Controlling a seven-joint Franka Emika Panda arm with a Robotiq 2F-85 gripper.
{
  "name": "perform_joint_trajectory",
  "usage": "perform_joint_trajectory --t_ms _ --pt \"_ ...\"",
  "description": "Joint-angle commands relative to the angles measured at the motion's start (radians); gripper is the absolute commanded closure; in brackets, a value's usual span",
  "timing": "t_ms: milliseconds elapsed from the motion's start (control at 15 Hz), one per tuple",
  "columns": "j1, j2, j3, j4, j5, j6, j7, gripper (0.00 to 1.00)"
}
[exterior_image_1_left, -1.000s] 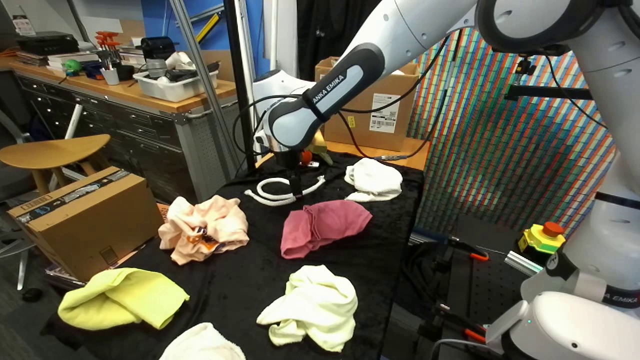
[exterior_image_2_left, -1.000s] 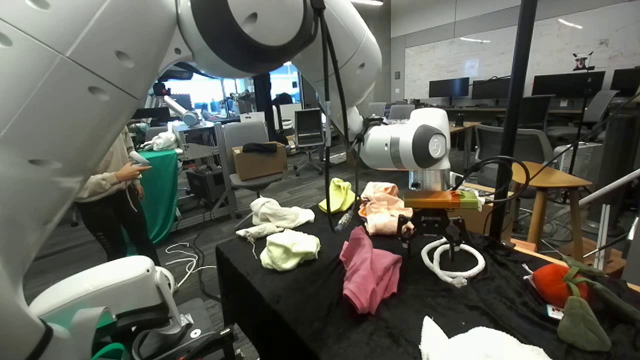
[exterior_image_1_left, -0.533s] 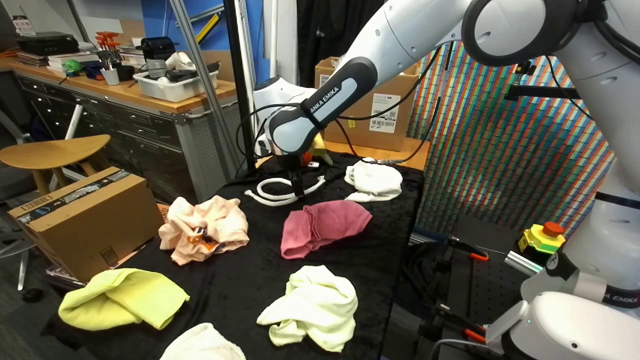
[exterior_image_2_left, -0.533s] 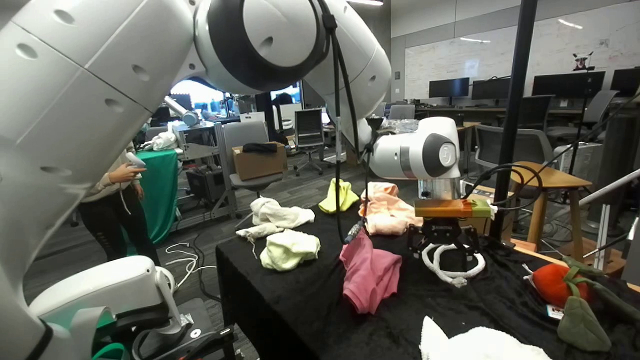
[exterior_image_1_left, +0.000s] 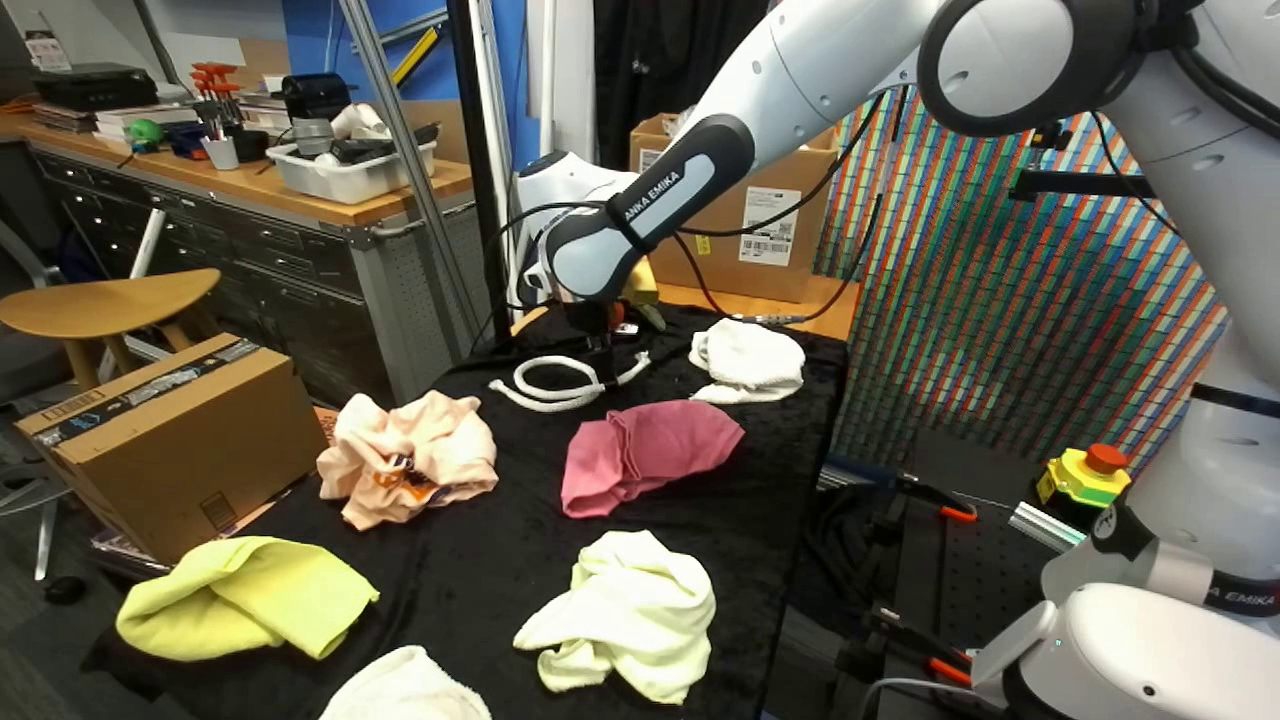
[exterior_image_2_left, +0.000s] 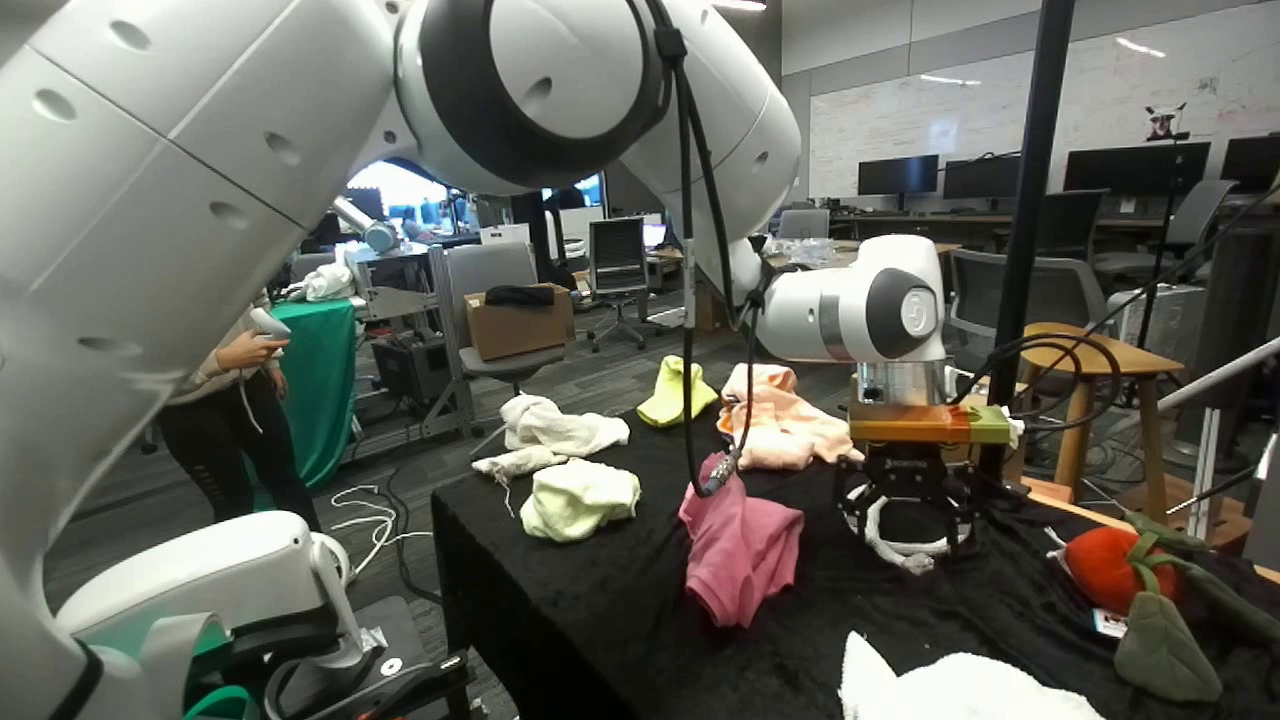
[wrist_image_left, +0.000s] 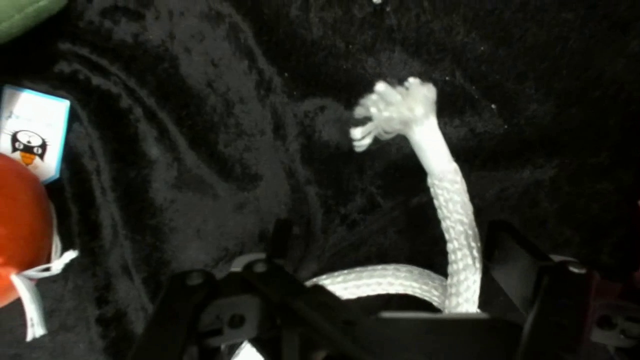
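A white braided rope (exterior_image_1_left: 545, 405) lies in a loose loop on the black cloth of the table. It also shows in an exterior view (exterior_image_2_left: 918, 562). In the wrist view a frayed rope end (wrist_image_left: 455, 220) and a curved stretch of the same rope pass between my fingers. My gripper (exterior_image_2_left: 910, 540) is open and points down, low over the rope with a finger on either side; it also shows in the wrist view (wrist_image_left: 395, 240). Nothing is gripped. I cannot tell whether the fingertips touch the rope or cloth. A magenta cloth (exterior_image_1_left: 650, 455) lies close to the gripper.
A red plush toy with green leaves (exterior_image_2_left: 1110, 570) and a white towel (exterior_image_1_left: 745, 360) lie near the rope. Peach (exterior_image_1_left: 410, 455), yellow (exterior_image_1_left: 250, 595) and pale green (exterior_image_1_left: 630, 615) cloths are spread farther along the table. A black pole (exterior_image_2_left: 1020, 250) stands behind the gripper.
My gripper has moved down and to the right in an exterior view, so its fingers now sit over the rope. It has stayed open. The rope and cloths have not moved.
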Motion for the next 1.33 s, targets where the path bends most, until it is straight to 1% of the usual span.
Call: perform_joint_trajectory --t_ms 0,67,400,533,600,733,800,867,1133,1267 --pt "-0.009 0.033 0.001 0.062 -0.014 -0.027 -0.006 0.21" --pt "-0.012 0.036 0.003 0.067 -0.012 -0.028 -0.010 0.31" --pt "-0.021 0.051 0.003 0.092 -0.006 -0.037 -0.008 0.71" --pt "-0.026 0.049 0.004 0.094 -0.003 -0.039 -0.009 0.84" --pt "-0.025 0.049 0.002 0.096 -0.005 -0.037 -0.006 0.89" --pt "-0.028 0.044 0.003 0.094 -0.003 -0.033 -0.003 0.94" --pt "-0.029 0.037 0.003 0.088 -0.002 -0.030 -0.001 0.94" --pt "-0.031 0.035 0.006 0.086 -0.001 -0.028 -0.006 0.90" --pt "-0.034 -0.016 0.013 0.034 0.005 -0.007 -0.002 0.90" --pt "-0.029 -0.073 0.010 -0.026 0.002 0.028 0.026 0.90"
